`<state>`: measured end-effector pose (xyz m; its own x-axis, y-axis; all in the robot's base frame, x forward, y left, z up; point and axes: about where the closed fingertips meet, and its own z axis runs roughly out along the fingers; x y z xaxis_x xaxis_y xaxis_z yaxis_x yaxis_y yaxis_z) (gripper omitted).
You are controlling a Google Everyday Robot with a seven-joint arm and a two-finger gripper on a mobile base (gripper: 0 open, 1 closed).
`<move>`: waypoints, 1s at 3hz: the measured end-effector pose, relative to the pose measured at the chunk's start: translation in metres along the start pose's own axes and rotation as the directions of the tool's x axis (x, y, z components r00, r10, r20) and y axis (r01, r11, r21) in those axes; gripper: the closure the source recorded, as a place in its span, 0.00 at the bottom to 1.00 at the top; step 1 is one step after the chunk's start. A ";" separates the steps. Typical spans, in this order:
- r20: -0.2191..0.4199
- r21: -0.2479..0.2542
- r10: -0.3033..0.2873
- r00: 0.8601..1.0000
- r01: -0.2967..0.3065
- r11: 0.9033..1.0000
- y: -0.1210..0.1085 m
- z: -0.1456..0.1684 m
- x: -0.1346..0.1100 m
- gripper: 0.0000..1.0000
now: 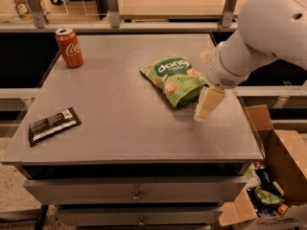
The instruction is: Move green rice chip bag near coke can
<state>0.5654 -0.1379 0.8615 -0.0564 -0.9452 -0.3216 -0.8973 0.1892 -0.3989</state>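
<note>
The green rice chip bag lies flat on the grey table, right of the middle, with its white lettering facing up. The red coke can stands upright at the table's far left corner, well apart from the bag. My gripper hangs from the white arm just right of the bag's near right corner, low over the table, holding nothing that I can see.
A flat dark brown wrapped bar lies near the table's front left edge. An open cardboard box with packets stands on the floor at the right. A second table stands behind. Drawers sit below the table's front.
</note>
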 end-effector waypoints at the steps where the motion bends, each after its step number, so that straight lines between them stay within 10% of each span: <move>1: 0.016 0.032 -0.005 1.000 0.004 0.999 -0.015 0.014 -0.001 0.00; 3: 0.032 0.086 -0.031 0.999 0.028 0.996 -0.033 0.034 -0.001 0.41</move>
<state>0.6099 -0.1340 0.8454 -0.0143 -0.9416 -0.3364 -0.8574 0.1847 -0.4803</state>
